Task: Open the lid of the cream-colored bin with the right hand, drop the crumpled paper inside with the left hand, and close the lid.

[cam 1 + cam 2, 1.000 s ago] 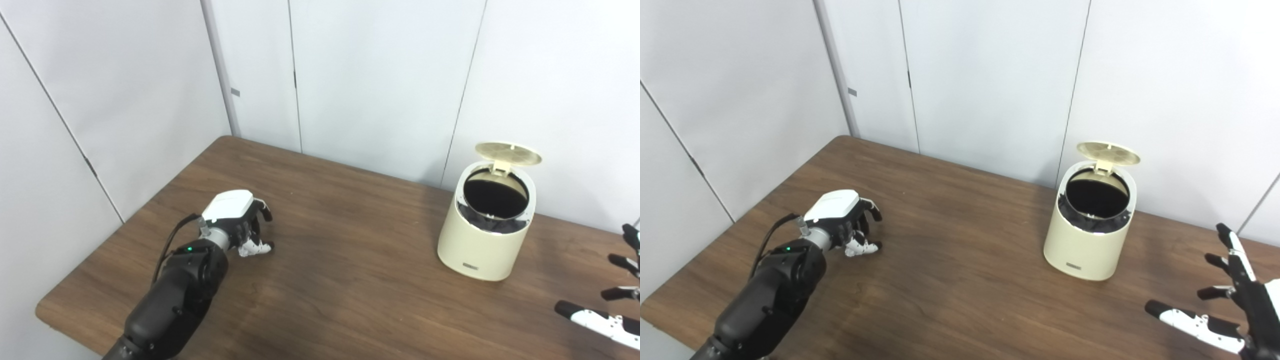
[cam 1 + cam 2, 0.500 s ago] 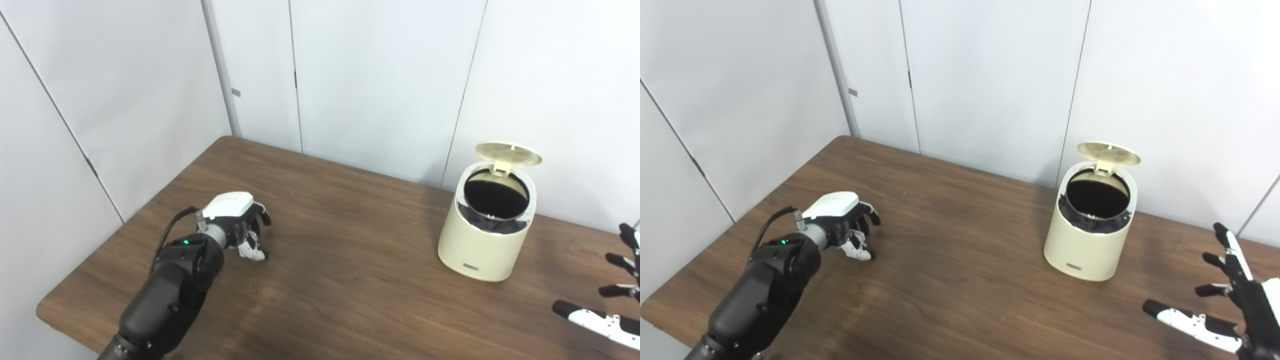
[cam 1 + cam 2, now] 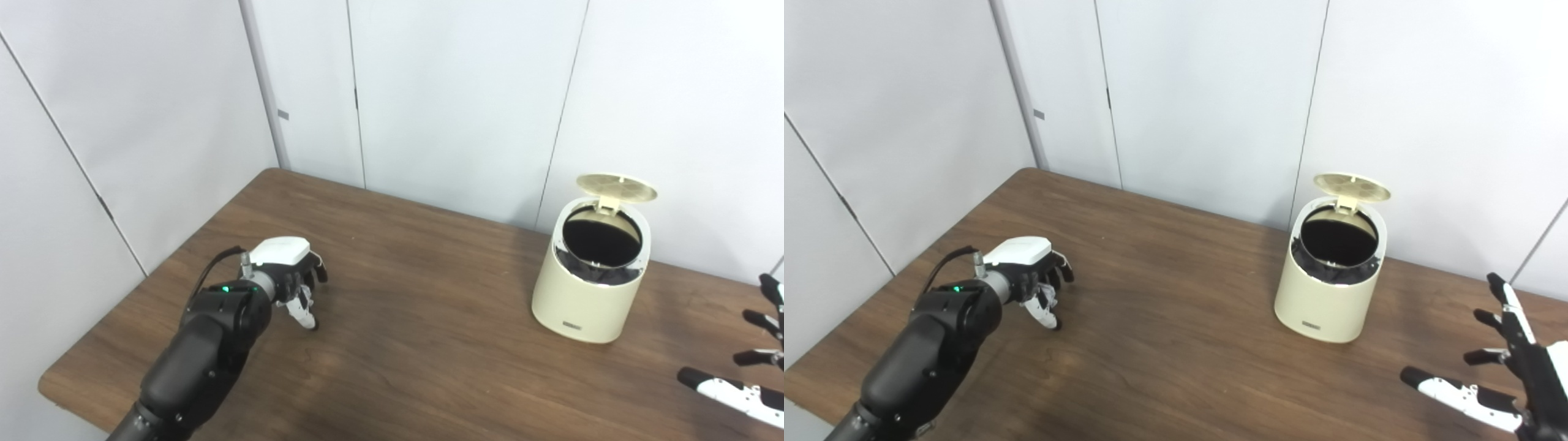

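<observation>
Left robot hand [image 3: 1032,275] sits low over the worktop [image 3: 1176,355] on its left side, palm down with the fingers [image 3: 1047,312] curled under; whether anything is pinched inside the curl cannot be told, and no crumpled paper shows in either view. It lies near the worktop's left edge, which runs along the pale wall panels [image 3: 122,122], with only a narrow band of bare wood between that edge and the black forearm [image 3: 196,361].

Right robot hand [image 3: 1513,380] hovers at the lower right of the picture, fingers and thumb spread wide and holding nothing. It is partly cut off by the frame.

Cream-colored bin [image 3: 588,275] stands upright near the far edge of the worktop, just in front of the wall and toward the right. Its round lid [image 3: 615,187] is tipped up on the rear hinge, leaving the dark mouth open to the top. A dark liner shows just below the rim.

Between the left robot hand and the bin stretches a wide run of bare brown wood. The right robot hand is well apart from the bin, with bare wood between them too.
</observation>
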Motion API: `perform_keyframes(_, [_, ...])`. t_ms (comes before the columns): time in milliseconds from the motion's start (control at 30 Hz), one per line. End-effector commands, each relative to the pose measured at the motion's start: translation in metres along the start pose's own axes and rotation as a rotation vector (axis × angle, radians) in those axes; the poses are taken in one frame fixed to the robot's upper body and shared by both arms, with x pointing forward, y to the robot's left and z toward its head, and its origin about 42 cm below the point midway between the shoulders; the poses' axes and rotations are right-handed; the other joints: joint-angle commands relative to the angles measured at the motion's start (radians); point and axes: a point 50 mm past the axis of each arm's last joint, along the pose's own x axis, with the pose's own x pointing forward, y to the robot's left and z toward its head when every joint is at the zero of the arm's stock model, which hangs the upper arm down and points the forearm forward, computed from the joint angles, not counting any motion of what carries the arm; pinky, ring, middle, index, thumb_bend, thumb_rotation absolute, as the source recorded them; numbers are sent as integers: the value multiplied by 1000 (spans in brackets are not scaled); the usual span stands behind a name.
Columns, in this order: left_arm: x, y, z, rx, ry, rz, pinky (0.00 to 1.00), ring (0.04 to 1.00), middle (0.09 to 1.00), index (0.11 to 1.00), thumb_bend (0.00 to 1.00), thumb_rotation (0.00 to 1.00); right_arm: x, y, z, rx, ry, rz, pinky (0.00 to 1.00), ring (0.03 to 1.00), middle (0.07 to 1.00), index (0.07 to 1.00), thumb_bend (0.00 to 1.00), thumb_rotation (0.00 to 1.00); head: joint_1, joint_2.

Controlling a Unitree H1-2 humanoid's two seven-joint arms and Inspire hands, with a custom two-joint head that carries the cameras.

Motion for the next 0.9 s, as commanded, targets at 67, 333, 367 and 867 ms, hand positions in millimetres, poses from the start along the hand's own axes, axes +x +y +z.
perform_keyframes(67, [-3,11,-6,16,32,-38,633,738,805,758,850,0,5,-10,12,-4,-63,-46,600,888,990,1000,828,357,1,2])
perform_keyframes(333, [-3,21,-6,-16,44,-82,588,700,783,761,801,0,6,-7,13,-16,-65,-42,629,877,986,1000,816,361,3,3])
perform_keyframes(367, [-3,21,-6,-21,47,-86,580,693,777,763,795,0,6,-7,13,-15,-65,-42,611,879,989,1000,816,360,3,3])
perform_keyframes(867, [0,18,-8,28,61,-56,463,529,717,741,751,0,4,-9,11,-20,-63,-39,578,881,992,1000,811,373,5,11])
